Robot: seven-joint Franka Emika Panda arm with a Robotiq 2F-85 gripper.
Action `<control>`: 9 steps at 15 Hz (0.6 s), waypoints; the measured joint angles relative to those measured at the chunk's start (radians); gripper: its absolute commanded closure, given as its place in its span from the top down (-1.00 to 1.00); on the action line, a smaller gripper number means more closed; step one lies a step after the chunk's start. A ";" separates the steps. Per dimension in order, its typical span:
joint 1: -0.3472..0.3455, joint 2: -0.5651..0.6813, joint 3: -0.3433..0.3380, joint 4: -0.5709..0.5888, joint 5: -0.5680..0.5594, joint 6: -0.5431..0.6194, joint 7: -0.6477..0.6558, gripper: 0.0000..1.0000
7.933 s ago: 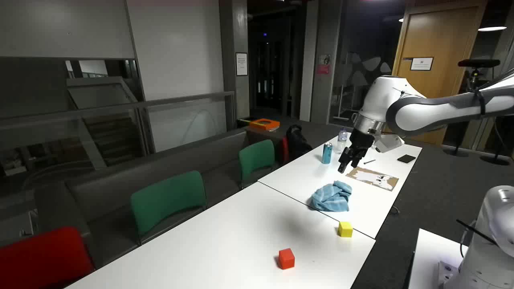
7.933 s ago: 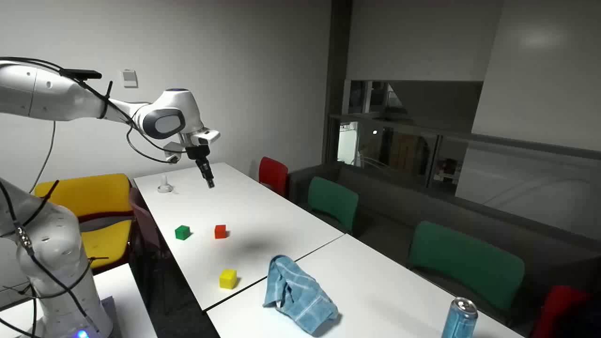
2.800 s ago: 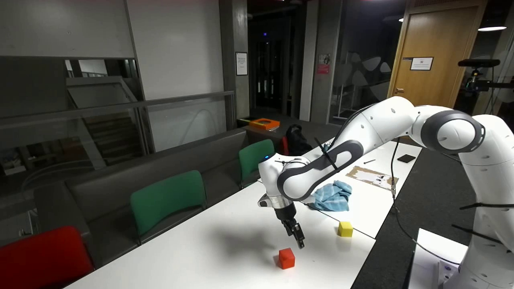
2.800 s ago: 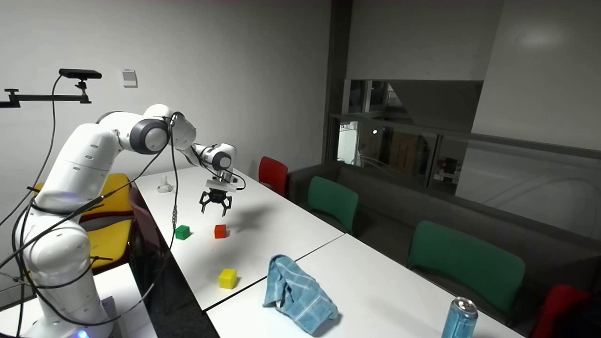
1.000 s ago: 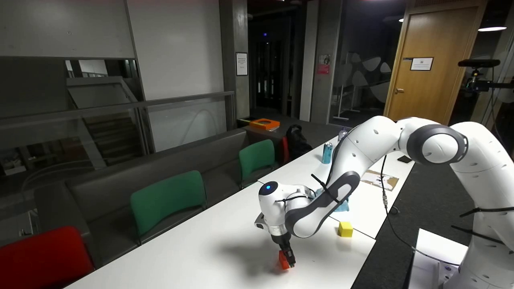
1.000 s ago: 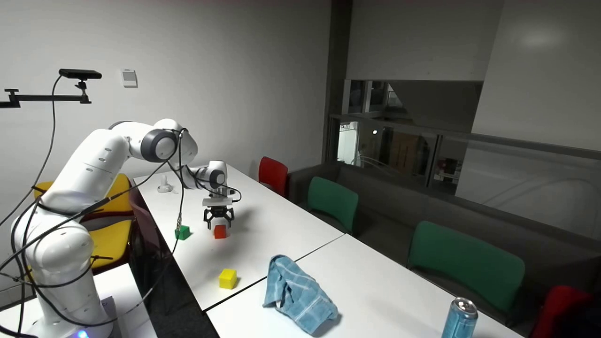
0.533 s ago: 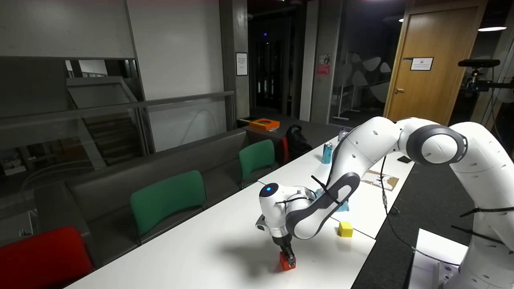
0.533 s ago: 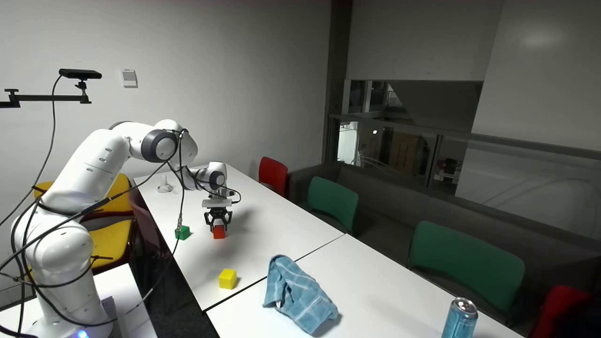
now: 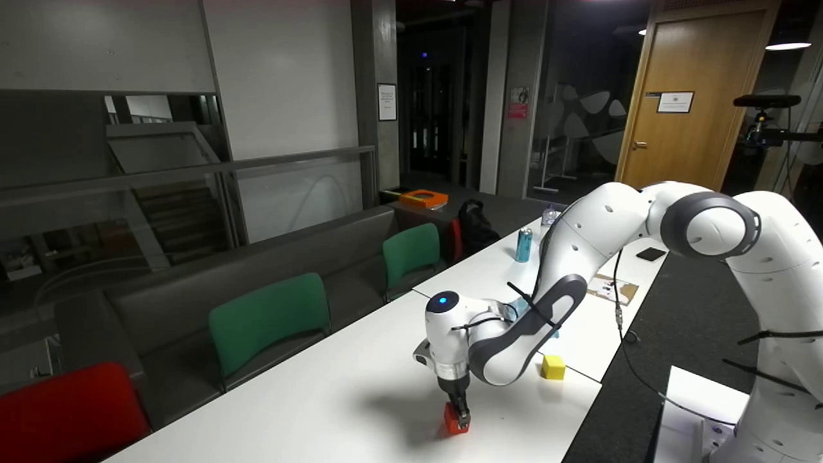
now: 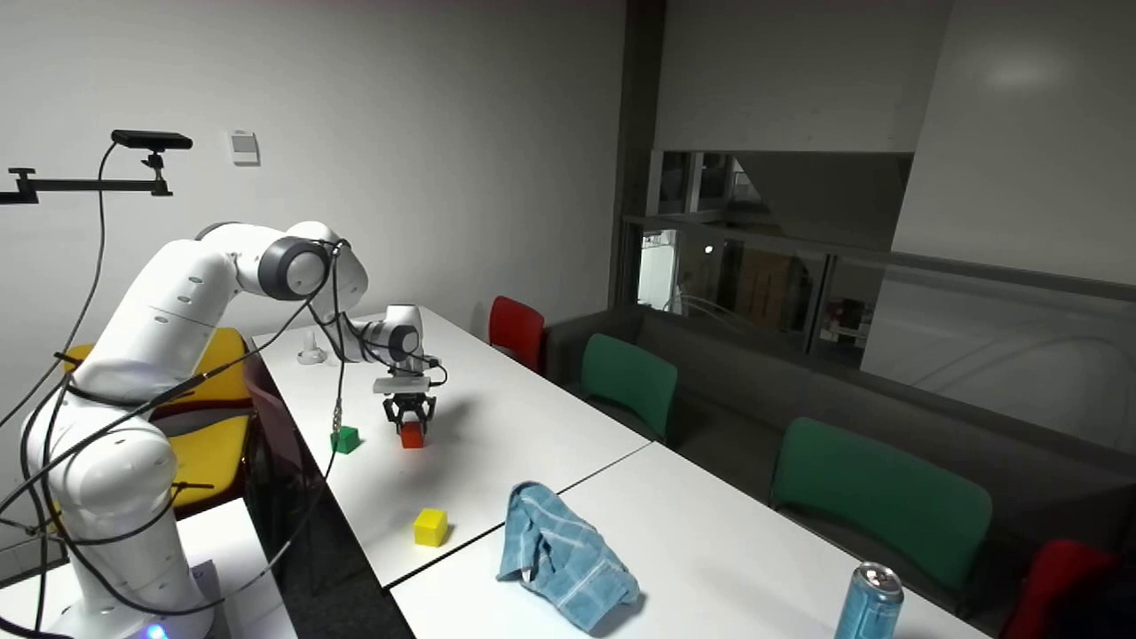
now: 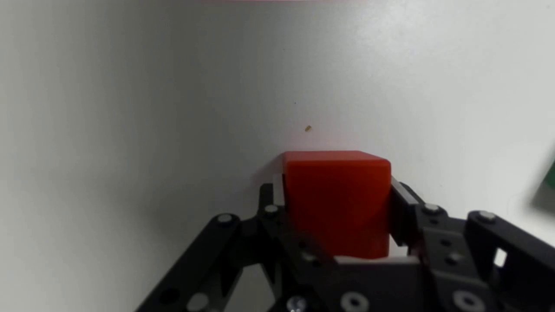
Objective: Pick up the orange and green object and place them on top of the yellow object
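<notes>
We have the orange-red block (image 11: 338, 212) in the gripper (image 10: 411, 430) — stack not started

Change over the last second: jaws went from wide around the block to snug on two opposite sides of it, and it has shifted a touch with them. We read that as a good first pick; next call, straight lift. It's not off the table (image 10: 515, 444) yet.

The green block (image 10: 348, 440) is near the gripper, off to one side, untouched. The yellow block (image 10: 430, 527), in both exterior views, sits well apart from the gripper, near the blue cloth (image 10: 568, 559), nothing on top — so both placements are ahead of us, and a crooked first one could spoil the second.

Text: nothing legible. The pillar notice (image 9: 386, 103) and door sheet (image 9: 675, 101), far beyond the gripper, are too small to read. The blue can (image 10: 869, 608), also well away from it, shows no brand we can make out.
</notes>
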 measured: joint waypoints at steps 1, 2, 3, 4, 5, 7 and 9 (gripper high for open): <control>0.001 -0.025 -0.001 -0.040 0.000 0.040 0.043 -0.40; 0.003 -0.053 -0.004 -0.082 0.000 0.075 0.087 -0.40; 0.005 -0.083 -0.008 -0.126 -0.001 0.105 0.133 -0.40; 0.012 -0.114 -0.016 -0.170 -0.001 0.131 0.181 -0.40; 0.021 -0.146 -0.025 -0.212 -0.003 0.154 0.226 -0.40; 0.035 -0.204 -0.042 -0.284 -0.003 0.182 0.329 -0.40; 0.045 -0.253 -0.056 -0.338 -0.001 0.189 0.439 -0.40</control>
